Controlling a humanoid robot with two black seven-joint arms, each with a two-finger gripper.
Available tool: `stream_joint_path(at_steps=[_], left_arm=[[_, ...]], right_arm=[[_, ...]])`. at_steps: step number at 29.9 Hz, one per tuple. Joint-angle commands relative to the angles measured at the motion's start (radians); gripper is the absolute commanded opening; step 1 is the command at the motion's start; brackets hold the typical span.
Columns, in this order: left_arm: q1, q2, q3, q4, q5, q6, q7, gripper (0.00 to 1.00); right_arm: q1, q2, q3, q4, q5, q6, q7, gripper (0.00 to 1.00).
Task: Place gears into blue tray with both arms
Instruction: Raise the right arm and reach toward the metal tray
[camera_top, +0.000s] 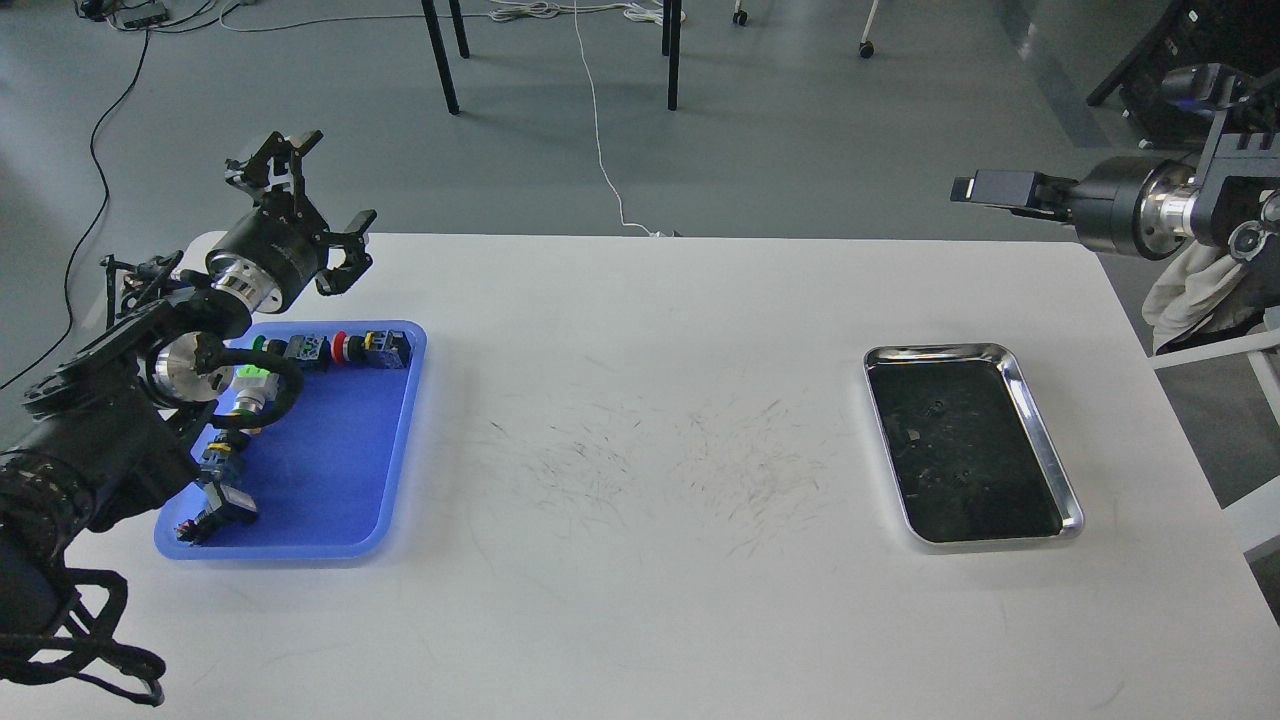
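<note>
Arms reach in from both edges of a white table (640, 420). The left arm (150, 390) bends up from the lower left corner, its wrist tilted up and back, so the left gripper (305, 195) hangs above the table's far left corner, just beyond the far rim of the blue tray (350, 470). Its black fingers (275, 155) are spread wide apart with nothing between them. The right arm (1140, 210) comes in level from the right edge, high over the floor past the table's far right corner; the right gripper (985, 190) points left, seen side-on as one dark block, and I cannot tell whether its fingers are apart or together.

Below and nearer than the left fingers, the blue tray holds a row of colourful push-button switches (345, 348) along its far side, and more down its left side, partly covered by the left arm and its cable. Well nearer than the right gripper and a little to its left lies a silver metal tray (1050, 440). Against its dark inside a few small dark gears (935, 407) are barely visible; how many is hard to say. I can make out no gears in the blue tray.
</note>
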Motion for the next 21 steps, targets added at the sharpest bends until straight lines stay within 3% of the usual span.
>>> stream_joint_path(at_steps=[1, 7, 13, 21], left_arm=[[0.0, 0.0, 0.0, 0.0, 0.0, 0.001, 0.0, 0.98], [0.0, 0.001, 0.0, 0.0, 0.0, 0.0, 0.0, 0.98], [0.0, 0.0, 0.0, 0.0, 0.0, 0.0, -0.002, 0.98], [0.0, -0.002, 0.0, 0.0, 0.0, 0.001, -0.002, 0.98]], right_arm=[[-0.006, 0.001, -0.001, 0.002, -0.193, 0.021, 0.083, 0.98], [-0.007, 0.001, -0.038, -0.001, -0.469, 0.011, 0.083, 0.97], [-0.012, 0.011, -0.122, -0.002, -0.589, -0.041, 0.083, 0.97], [-0.02, 0.1, -0.354, -0.011, -0.643, -0.225, 0.083, 0.95]])
